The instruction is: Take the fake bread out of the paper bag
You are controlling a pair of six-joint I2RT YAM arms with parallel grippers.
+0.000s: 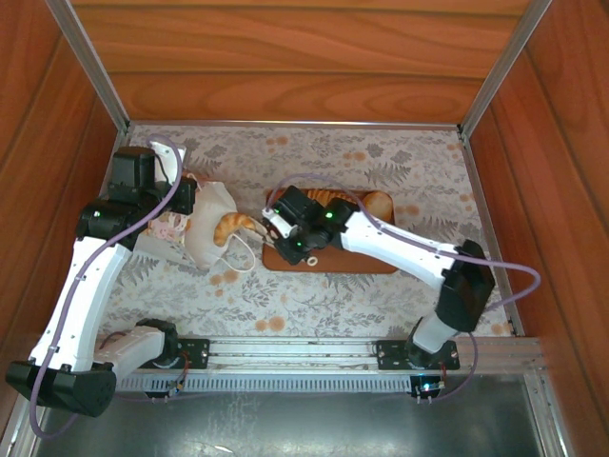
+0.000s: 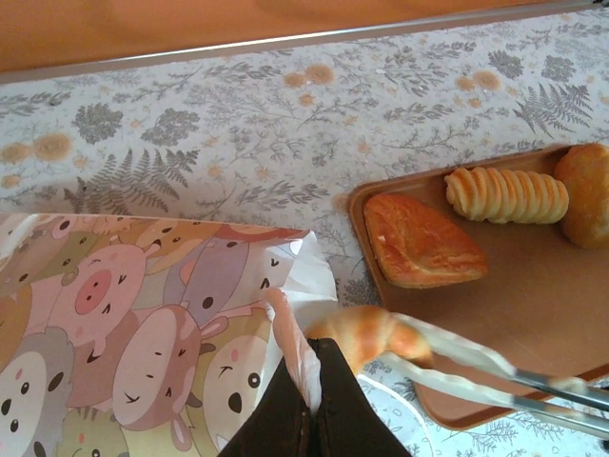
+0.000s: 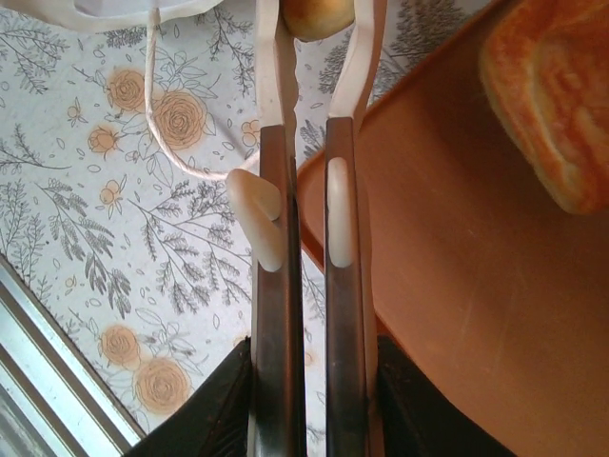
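Croissant [image 2: 362, 333]: probably light, stiff, smooth; grip near one tip. Tongs [image 3: 276, 95] pinched nearly closed on it, at bag [image 2: 143, 324] mouth.

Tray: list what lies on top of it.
Three pastries: a flat turnover, a ridged roll, a round bun. The right arm covers part of the tray from above.

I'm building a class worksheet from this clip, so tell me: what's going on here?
The left gripper is shut on the rim of the paper bag. The right gripper squeezes tongs that pinch a croissant at the bag's mouth, next to the tray. Three other pastries lie on the tray.
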